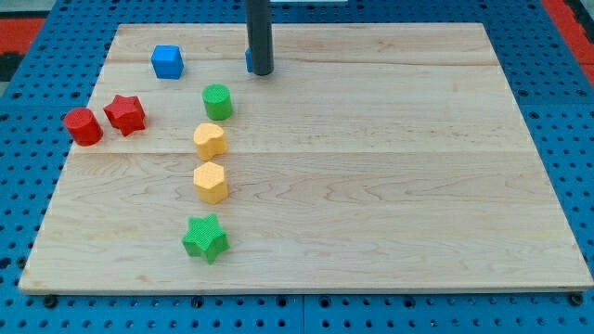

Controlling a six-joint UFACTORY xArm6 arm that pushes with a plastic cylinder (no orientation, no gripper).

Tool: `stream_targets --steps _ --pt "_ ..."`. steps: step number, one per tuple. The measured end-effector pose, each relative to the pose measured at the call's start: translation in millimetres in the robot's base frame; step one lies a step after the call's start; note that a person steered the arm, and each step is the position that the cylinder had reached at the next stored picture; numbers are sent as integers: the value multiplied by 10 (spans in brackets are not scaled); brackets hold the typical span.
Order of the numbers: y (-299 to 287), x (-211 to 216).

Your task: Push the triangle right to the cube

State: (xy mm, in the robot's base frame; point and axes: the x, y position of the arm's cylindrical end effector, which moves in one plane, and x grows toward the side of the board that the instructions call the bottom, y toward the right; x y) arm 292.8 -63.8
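My tip sits near the tabletop's top edge, almost hiding a blue block — probably the triangle. It stands on that block's right, away from the blue cube — well placed for pushing. The end effector is a bare rod, gripping nothing.

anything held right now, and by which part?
Nothing held; there is no gripper. My tip sits at the right edge of a mostly hidden blue block, right of the blue cube.

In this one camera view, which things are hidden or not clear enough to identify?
- Blue block behind the dark rod: only a blue sliver shows at the rod's left, so its shape cannot be told.
- My tip: whether it touches that block is unclear.
- The rod's upper part: cut off by the view's top edge.
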Motion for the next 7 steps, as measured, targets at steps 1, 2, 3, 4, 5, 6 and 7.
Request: stream_targets --steps 1,2,3,4,5,6,7 --pt "-387 5" --pt "-826 -126" --pt "-376 -347" --pt "256 -282" --pt "933 -268" --pt "1574 -172" --pt "1297 -133"
